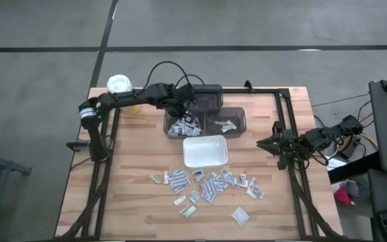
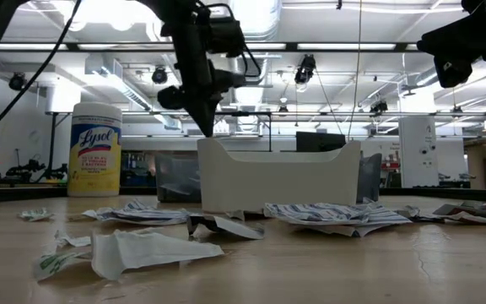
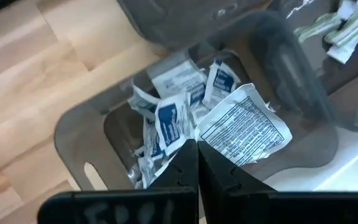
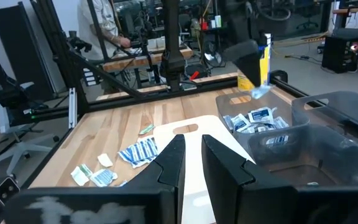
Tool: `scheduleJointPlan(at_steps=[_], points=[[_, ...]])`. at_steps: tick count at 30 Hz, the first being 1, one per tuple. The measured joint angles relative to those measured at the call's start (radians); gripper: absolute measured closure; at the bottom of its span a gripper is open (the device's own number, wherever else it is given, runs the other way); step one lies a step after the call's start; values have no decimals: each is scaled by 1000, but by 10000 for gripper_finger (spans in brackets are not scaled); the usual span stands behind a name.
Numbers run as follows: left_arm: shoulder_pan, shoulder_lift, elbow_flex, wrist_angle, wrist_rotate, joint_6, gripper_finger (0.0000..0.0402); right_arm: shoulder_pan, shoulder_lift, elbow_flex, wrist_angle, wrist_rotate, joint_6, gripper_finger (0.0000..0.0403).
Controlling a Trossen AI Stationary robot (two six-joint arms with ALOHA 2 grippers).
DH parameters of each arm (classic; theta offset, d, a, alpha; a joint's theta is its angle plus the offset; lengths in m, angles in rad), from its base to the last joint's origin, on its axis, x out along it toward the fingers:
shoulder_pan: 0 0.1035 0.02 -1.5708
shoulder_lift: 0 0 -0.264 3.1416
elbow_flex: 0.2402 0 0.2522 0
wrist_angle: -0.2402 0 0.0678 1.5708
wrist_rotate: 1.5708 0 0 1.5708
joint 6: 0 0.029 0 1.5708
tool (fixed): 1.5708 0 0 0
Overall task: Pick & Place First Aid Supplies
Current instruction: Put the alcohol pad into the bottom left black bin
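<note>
The left end effector (image 3: 197,165) has its fingers pressed together on one corner of a white printed packet (image 3: 244,127); the left and right wrist views show this grip. The packet's long axis runs out from the fingertips, over a grey bin (image 1: 183,126) near the surface's far edge. That bin already holds packets (image 3: 166,121). The high view shows the neighbouring bin (image 1: 237,122) holding greenish packets (image 1: 224,124), the white tray (image 1: 205,150) at mid-surface, and loose packets (image 1: 207,185) scattered toward the near edge. The low view adds a yellow canister (image 2: 95,149). The right end effector (image 4: 191,158) waits at the right edge, fingers slightly apart, holding nothing.
</note>
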Motion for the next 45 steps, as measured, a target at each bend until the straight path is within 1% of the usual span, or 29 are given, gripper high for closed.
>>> scheduleJointPlan(at_steps=[7, 10, 14, 26, 29, 34, 39, 45], points=[[-2, 0, -172, 204, 72, -31, 401, 0, 0, 0, 0, 0, 1, 351], [-2, 0, -224, 214, 76, -53, 401, 0, 0, 0, 0, 0, 0, 351], [-2, 0, -255, 217, 78, -57, 401, 0, 0, 0, 0, 0, 1, 351], [-1, 0, -256, 218, 76, -54, 398, 0, 0, 0, 2, 0, 4, 351], [-1, 0, -256, 218, 77, -41, 383, 0, 0, 0, 2, 0, 4, 351], [-1, -6, -256, 217, 91, -40, 342, 0, 0, 0, 9, 0, 4, 351], [-1, -62, -234, 201, 96, -70, 315, 0, 0, 0, 23, 0, 0, 351], [-58, -177, -210, 199, 100, -111, 312, 0, 0, 0, 24, 0, 0, 351]])
